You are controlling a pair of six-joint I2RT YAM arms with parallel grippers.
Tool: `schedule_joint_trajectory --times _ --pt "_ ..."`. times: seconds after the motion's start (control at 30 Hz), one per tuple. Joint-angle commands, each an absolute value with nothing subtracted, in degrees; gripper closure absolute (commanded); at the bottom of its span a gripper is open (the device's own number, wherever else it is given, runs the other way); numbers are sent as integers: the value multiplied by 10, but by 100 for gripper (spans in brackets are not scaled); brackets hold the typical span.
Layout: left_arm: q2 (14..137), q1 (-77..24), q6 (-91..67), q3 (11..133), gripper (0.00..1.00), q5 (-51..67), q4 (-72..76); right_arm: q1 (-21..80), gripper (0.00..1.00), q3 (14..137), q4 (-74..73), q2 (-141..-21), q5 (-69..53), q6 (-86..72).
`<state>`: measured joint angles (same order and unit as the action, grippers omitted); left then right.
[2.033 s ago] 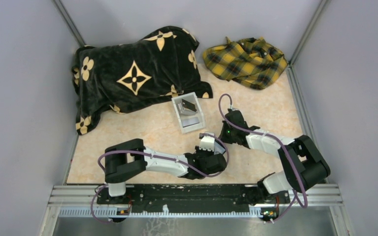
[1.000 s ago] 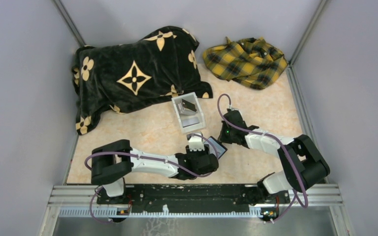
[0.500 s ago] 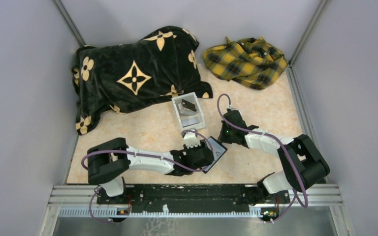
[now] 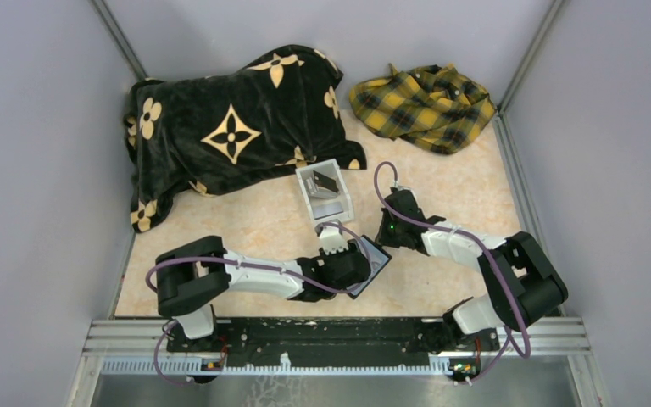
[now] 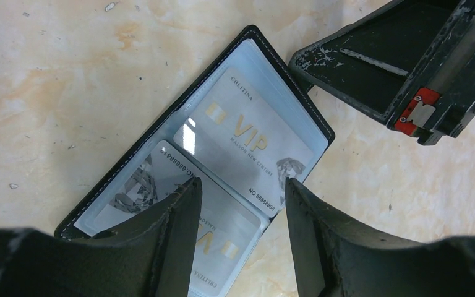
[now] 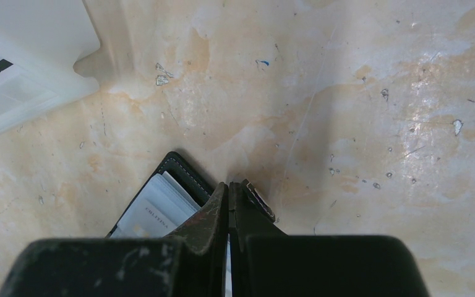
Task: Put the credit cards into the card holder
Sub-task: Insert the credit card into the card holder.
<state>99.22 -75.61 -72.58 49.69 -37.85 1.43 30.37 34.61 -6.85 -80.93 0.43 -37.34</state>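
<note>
The black card holder (image 4: 373, 263) lies open and flat on the table, its clear slots (image 5: 253, 62) facing up. Two silver credit cards sit in those slots, one in the upper half (image 5: 253, 133) and one in the lower half (image 5: 216, 229). My left gripper (image 5: 241, 192) hovers open just above the lower card, holding nothing. My right gripper (image 6: 229, 189) is shut, its tips resting on the holder's far edge (image 6: 182, 173). More cards, one dark (image 4: 326, 181) and one pale (image 4: 331, 209), lie in the white box.
The clear-white open box (image 4: 316, 212) stands just behind the card holder, close to both grippers. A black blanket with gold flowers (image 4: 233, 127) fills the back left. A yellow plaid cloth (image 4: 424, 106) lies at the back right. Grey walls close in both sides.
My left gripper has opened over the open card holder with its cards. The right gripper has stayed shut in the same place.
</note>
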Motion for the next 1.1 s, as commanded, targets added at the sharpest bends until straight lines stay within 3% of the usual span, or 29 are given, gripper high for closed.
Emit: schedule_joint_trajectory --times 0.0,1.07 --pt "1012 -752 -737 504 41 -365 11 323 100 333 -99 -838 -14 -379" --pt "1027 -744 -722 529 40 -378 33 324 100 330 -99 -838 -15 -381"
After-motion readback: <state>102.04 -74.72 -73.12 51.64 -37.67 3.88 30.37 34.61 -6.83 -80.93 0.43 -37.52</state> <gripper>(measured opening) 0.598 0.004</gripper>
